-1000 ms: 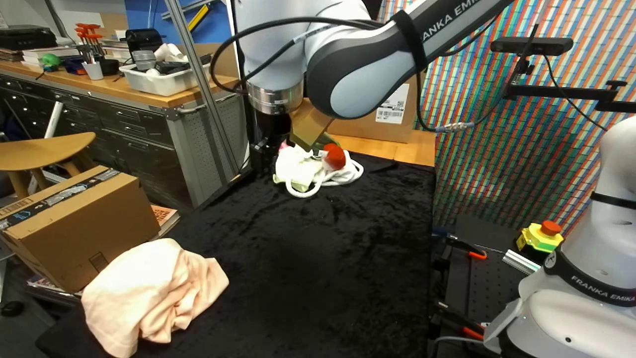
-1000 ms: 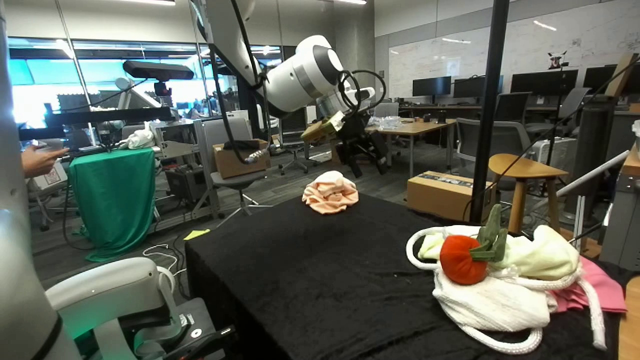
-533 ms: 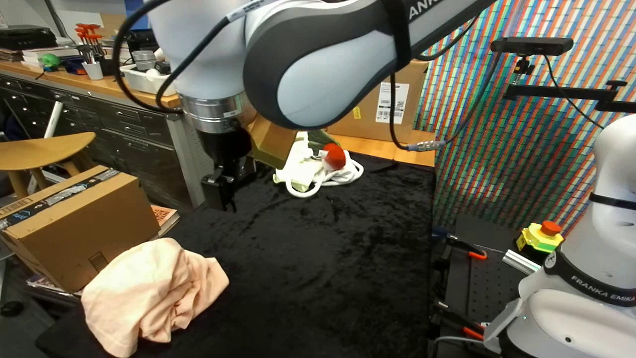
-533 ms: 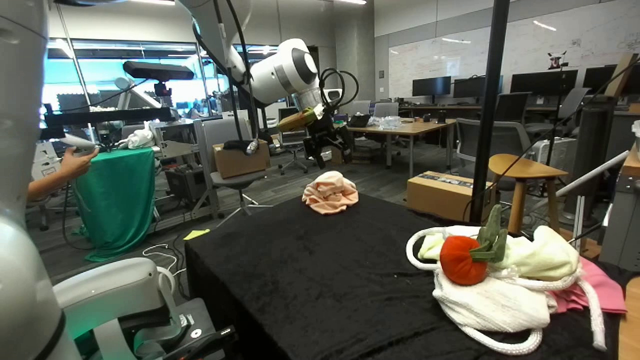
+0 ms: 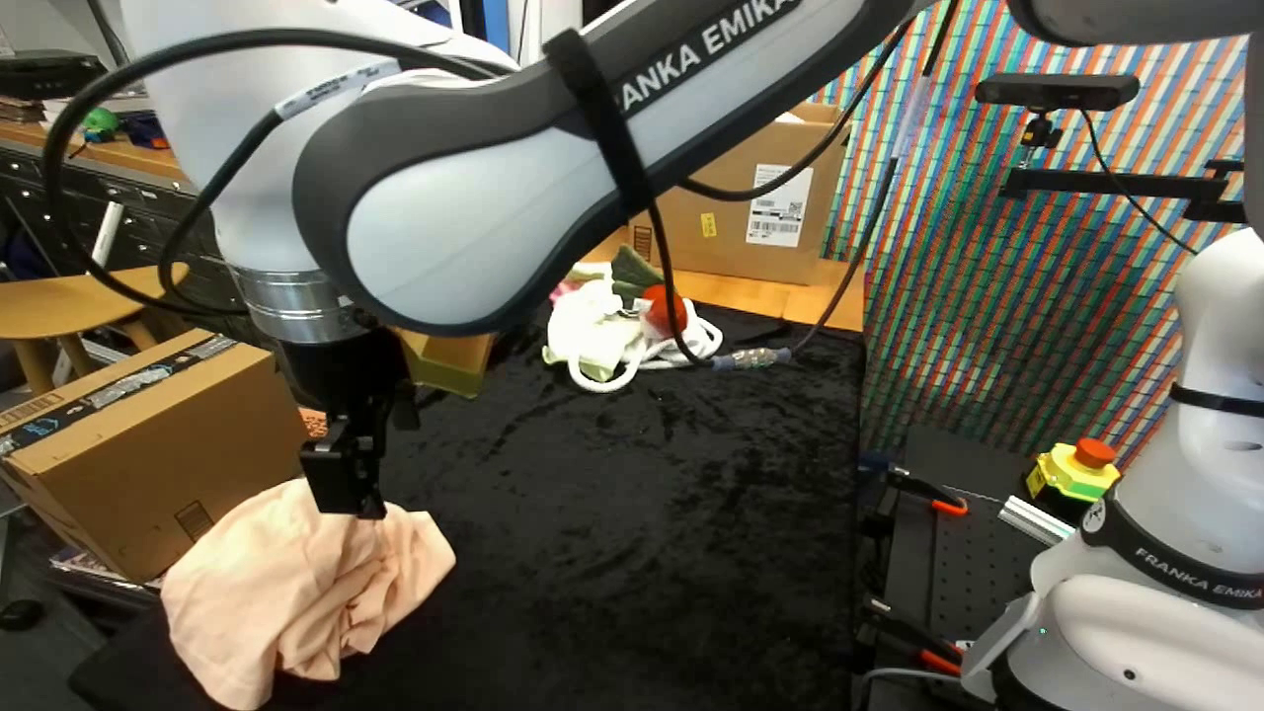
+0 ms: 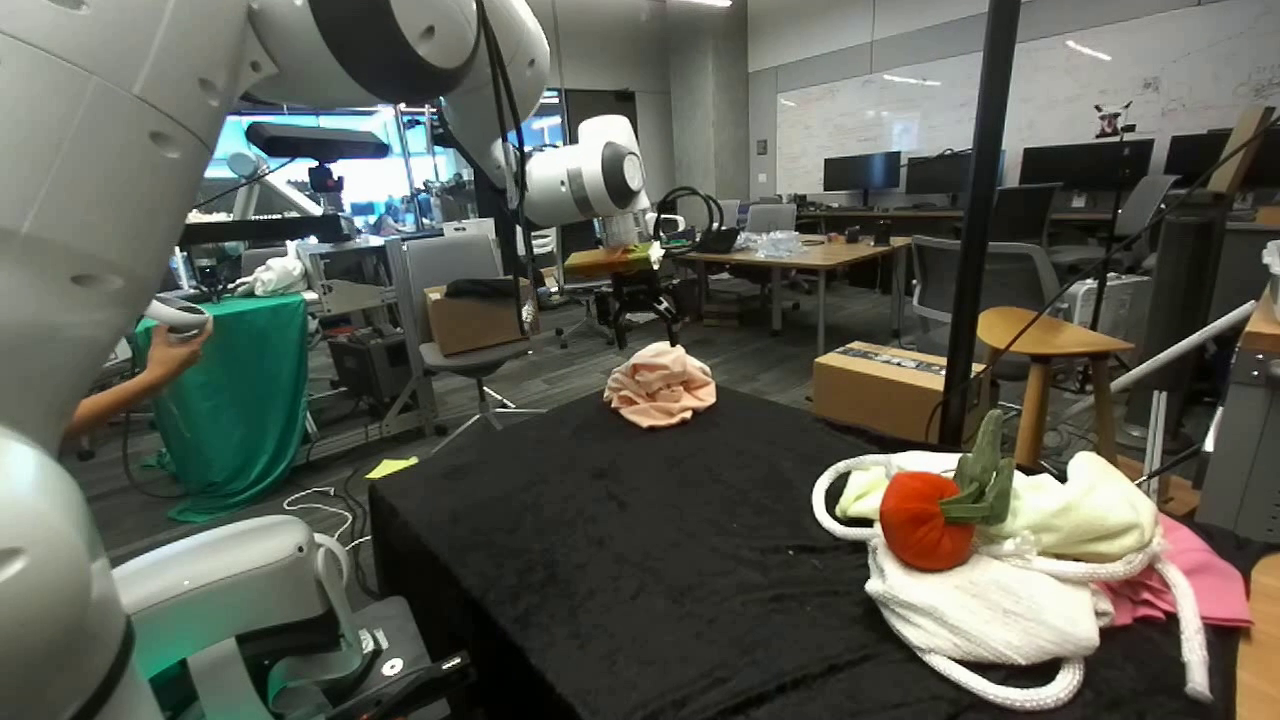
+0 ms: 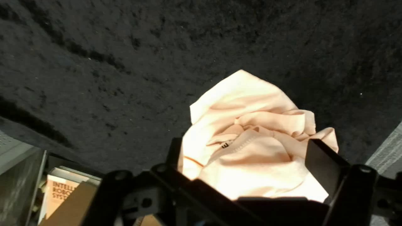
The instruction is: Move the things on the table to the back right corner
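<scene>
One peach cloth (image 5: 296, 583), crumpled, is lying on the black-covered table (image 6: 640, 570). One black gripper (image 7: 249, 158) is hanging over the peach cloth, jaws standing wide apart. Well apart from the peach cloth, same table: a white cloth (image 6: 985, 605) and a pale yellowish cloth (image 6: 1085, 510) are lying together, a pink cloth (image 6: 1180, 578) is showing at their edge, a white rope (image 6: 1190, 632) is curling among them, a red round object (image 6: 925, 522) is sitting on them. One cardboard box (image 5: 163, 454) is standing near the peach cloth.
</scene>
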Controlling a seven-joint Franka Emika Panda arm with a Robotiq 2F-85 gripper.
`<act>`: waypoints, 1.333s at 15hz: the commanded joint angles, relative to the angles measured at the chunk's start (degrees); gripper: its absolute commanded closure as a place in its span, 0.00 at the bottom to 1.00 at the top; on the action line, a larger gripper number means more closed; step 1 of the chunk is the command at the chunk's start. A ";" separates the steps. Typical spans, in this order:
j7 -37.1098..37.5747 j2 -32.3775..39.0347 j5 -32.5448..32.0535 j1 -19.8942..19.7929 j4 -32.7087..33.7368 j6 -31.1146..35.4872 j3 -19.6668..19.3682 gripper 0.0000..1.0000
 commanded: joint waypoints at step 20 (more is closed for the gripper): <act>-13.10 16.77 8.06 1.60 15.60 13.59 -2.40 0.00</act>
